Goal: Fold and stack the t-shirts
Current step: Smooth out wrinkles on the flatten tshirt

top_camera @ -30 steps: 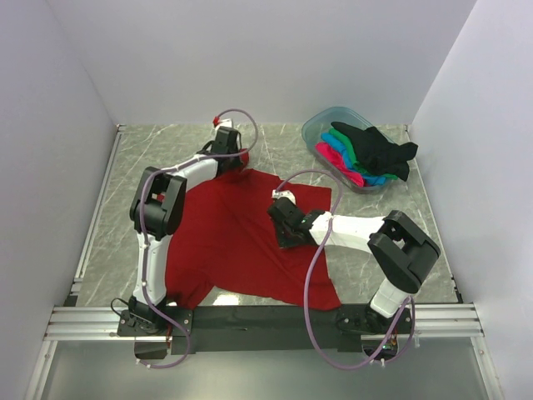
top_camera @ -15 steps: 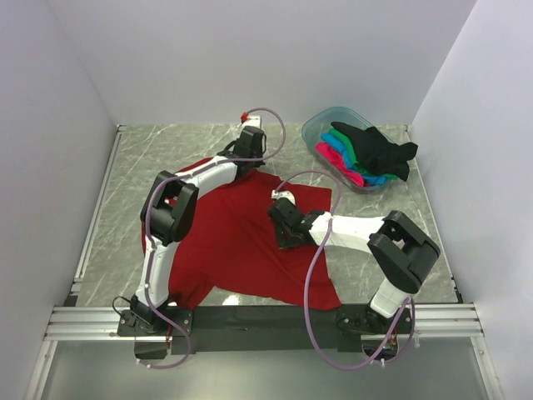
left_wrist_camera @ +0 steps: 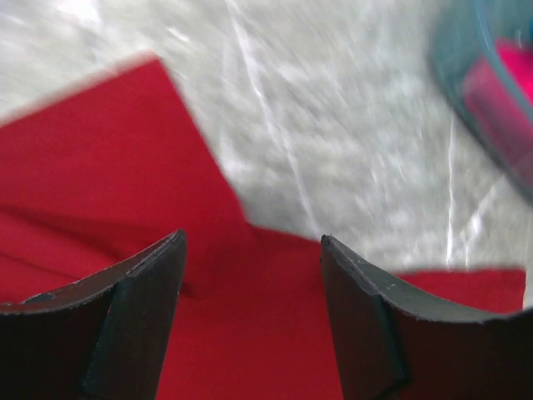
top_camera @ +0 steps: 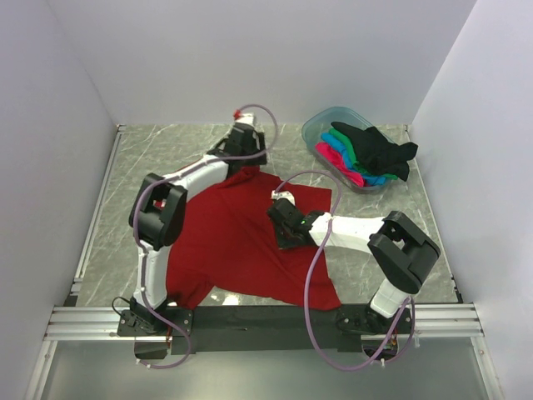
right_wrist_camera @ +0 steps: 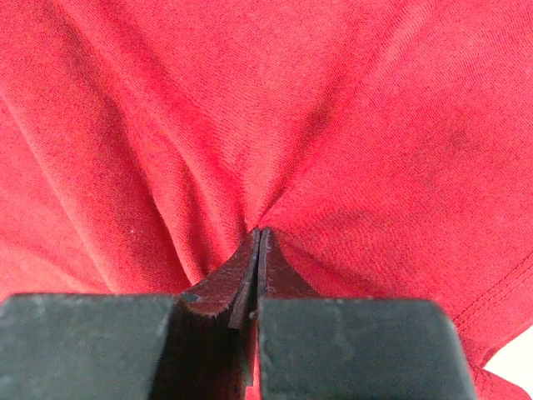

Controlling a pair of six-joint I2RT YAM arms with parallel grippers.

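A dark red t-shirt (top_camera: 241,237) lies spread on the marble table. My left gripper (top_camera: 252,165) hovers over its far edge, open, with nothing between the fingers; in the left wrist view the left gripper (left_wrist_camera: 250,242) has red cloth (left_wrist_camera: 125,167) and bare table beneath it. My right gripper (top_camera: 290,240) rests on the shirt's right-middle part. In the right wrist view the right gripper (right_wrist_camera: 260,232) is shut, pinching a pucker of the red cloth (right_wrist_camera: 358,125). Black (top_camera: 376,147), green (top_camera: 351,155), blue (top_camera: 381,178) and pink (top_camera: 336,158) t-shirts are heaped in the tub.
The clear bluish plastic tub (top_camera: 320,125) stands at the back right, the black shirt hanging over its rim. White walls close in three sides. A metal rail (top_camera: 100,200) runs along the table's left edge. Bare marble (top_camera: 166,146) shows at the back left.
My left gripper carried the shirt's far edge to the right, then opened and let it go; the cloth now lies creased. The right arm has not moved.
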